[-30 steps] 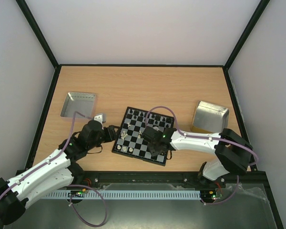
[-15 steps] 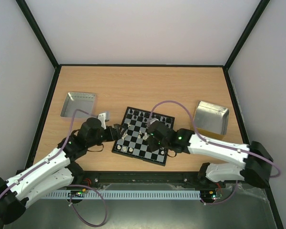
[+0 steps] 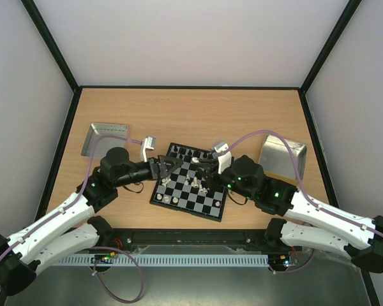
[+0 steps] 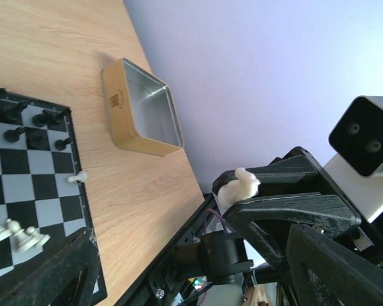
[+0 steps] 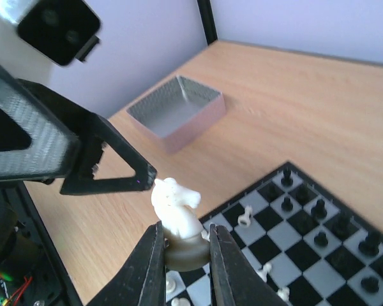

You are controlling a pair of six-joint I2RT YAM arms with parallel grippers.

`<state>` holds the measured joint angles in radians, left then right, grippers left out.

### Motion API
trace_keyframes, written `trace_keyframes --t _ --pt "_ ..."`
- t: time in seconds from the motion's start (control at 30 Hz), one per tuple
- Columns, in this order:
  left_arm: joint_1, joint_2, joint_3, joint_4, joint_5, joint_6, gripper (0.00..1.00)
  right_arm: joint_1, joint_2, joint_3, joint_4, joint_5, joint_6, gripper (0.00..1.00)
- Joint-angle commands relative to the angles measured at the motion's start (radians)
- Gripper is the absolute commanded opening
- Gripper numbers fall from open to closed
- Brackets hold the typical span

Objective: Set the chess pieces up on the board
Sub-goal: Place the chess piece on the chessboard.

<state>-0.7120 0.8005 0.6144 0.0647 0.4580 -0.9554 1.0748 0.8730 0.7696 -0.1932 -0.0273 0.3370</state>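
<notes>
Cream-white knight (image 5: pixel 174 207), horse-headed on a round base, is pinched upright in the right end effector (image 5: pixel 184 245) above the board (image 3: pixel 179 211); the left end effector (image 3: pixel 168 167) hangs spread over the board's left edge.

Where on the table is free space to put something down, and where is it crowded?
Free: the far strip of the table, bare wood bordered by the back wall, the left tray and the right tray. Crowded: above the board, where the open left gripper and the right gripper, shut on a white knight, nearly meet.
</notes>
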Motion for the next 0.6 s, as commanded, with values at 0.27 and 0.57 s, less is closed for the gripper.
trace_keyframes --t 0.27,0.57 --pt "0.004 0.053 0.015 0.228 0.116 -0.141 0.78 0.003 -0.031 -0.03 0.139 -0.064 -0.181 0.1" --pt "0.0 0.115 0.035 0.209 0.145 -0.138 0.5 0.002 0.017 -0.027 0.107 -0.09 -0.175 0.1"
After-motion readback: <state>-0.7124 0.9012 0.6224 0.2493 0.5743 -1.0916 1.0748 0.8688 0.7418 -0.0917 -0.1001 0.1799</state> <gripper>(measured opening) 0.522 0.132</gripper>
